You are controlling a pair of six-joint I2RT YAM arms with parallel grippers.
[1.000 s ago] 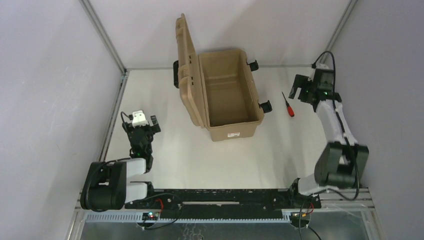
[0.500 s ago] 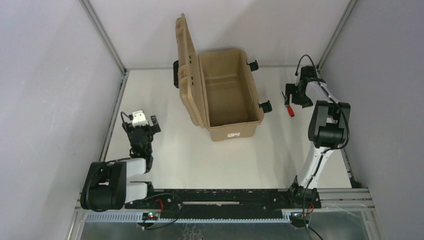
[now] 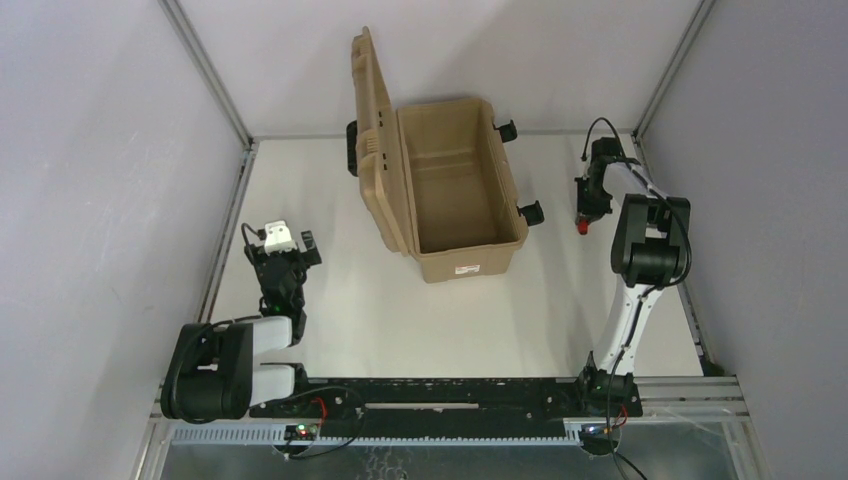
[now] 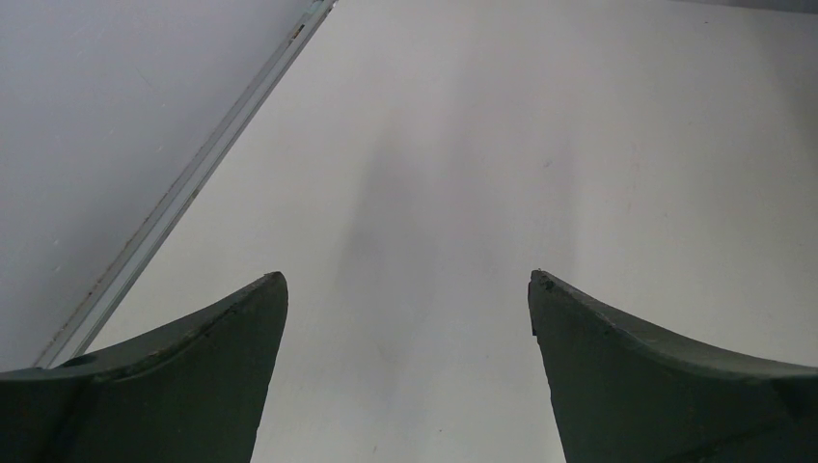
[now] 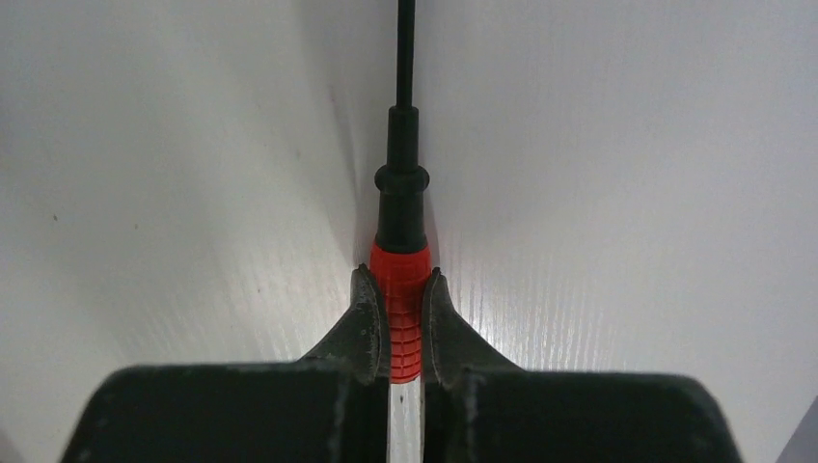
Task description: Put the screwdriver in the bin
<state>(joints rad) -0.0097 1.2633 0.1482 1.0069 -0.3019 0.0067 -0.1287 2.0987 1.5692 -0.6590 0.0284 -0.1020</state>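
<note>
1. The right gripper (image 5: pixel 397 289) is now clamped on the red handle of the screwdriver (image 5: pixel 399 207), one finger pressed to each side; a second ago it stood with its fingers apart, off to the right of the tool
2. The right arm has folded in and dropped since then: its elbow, formerly out near the right wall, now stands close behind the wrist in the top view
3. The screwdriver (image 3: pixel 582 226) has not left its place. It lies on the white table (image 3: pixel 400 320) to the right of the bin (image 3: pixel 466 262), apart from it, with its thin dark shaft pointing away from the wrist camera
4. The bin is unchanged, its ribbed lid (image 3: pixel 372 130) standing open on the left side and its white label on the near end
5. The left gripper (image 4: pixel 407 280) has kept its spot near the left rail, fingers spread wide over bare table and holding nothing
</note>
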